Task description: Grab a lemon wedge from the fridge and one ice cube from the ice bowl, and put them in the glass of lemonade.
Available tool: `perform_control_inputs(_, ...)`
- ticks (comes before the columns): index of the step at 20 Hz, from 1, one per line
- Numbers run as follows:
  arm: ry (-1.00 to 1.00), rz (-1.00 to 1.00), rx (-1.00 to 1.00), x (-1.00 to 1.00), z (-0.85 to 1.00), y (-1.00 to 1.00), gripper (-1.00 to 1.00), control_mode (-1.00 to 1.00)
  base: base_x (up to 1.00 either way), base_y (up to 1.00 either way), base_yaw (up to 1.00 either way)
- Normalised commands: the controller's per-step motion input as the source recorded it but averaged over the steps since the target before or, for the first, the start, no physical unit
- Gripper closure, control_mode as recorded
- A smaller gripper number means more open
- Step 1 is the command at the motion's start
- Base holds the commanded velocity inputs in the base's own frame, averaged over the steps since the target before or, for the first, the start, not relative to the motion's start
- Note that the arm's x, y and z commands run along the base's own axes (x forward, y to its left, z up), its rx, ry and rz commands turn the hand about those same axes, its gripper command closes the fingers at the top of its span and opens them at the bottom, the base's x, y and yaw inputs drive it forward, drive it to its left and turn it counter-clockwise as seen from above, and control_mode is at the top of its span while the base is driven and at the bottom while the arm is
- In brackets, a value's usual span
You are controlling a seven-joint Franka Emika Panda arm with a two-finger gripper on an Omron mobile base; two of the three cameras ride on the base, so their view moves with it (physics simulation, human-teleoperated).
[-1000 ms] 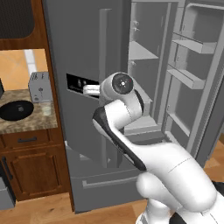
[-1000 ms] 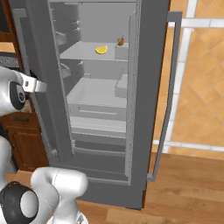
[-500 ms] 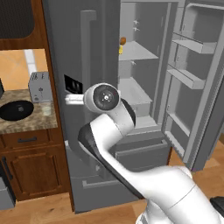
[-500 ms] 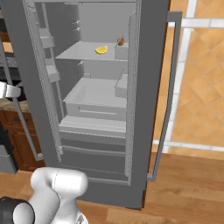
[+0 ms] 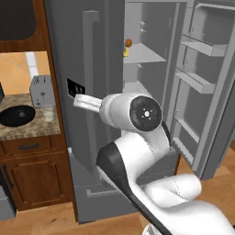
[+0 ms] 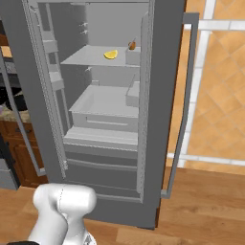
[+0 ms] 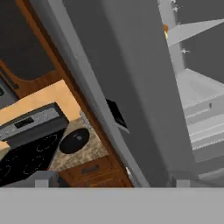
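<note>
Fridge open, no writing readable on any surface

The fridge (image 6: 158, 72) stands with both doors swung wide; the lemon wedge (image 6: 110, 54) lies on its upper shelf near a small orange ball (image 6: 131, 45). The ice bowl (image 5: 17, 115) sits on the counter beside the toaster (image 5: 42, 91). Whether the fingers are spread or clenched cannot be told.

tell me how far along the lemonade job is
Done: the fridge stands open. In hand: nothing visible; the lemon wedge lies on its upper shelf beside a small orange ball. Left: fetch the wedge, then an ice cube from the ice bowl on the counter, and drop both in the glass.
</note>
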Motion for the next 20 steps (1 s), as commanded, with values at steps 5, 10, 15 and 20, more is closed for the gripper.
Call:
perform_control_inputs(5, 0.0, -0.01, 0.55, -0.53, 0.52, -0.78, -1.0, -1.0, 0.0, 0.0, 0.0)
perform_control_inputs(10, -0.01, -0.05, 0.73, -0.28, 0.44, -1.0, -1.0, -1.0, 0.0, 0.0, 0.0)
perform_control_inputs(15, 0.0, 0.0, 0.59, -0.05, 0.08, -0.92, -1.0, -1.0, 0.0, 0.0, 0.0)
perform_control_inputs(20, 0.15, -0.02, 0.34, -0.02, 0.02, -0.25, -1.0, -1.0, 0.0, 0.0, 0.0)
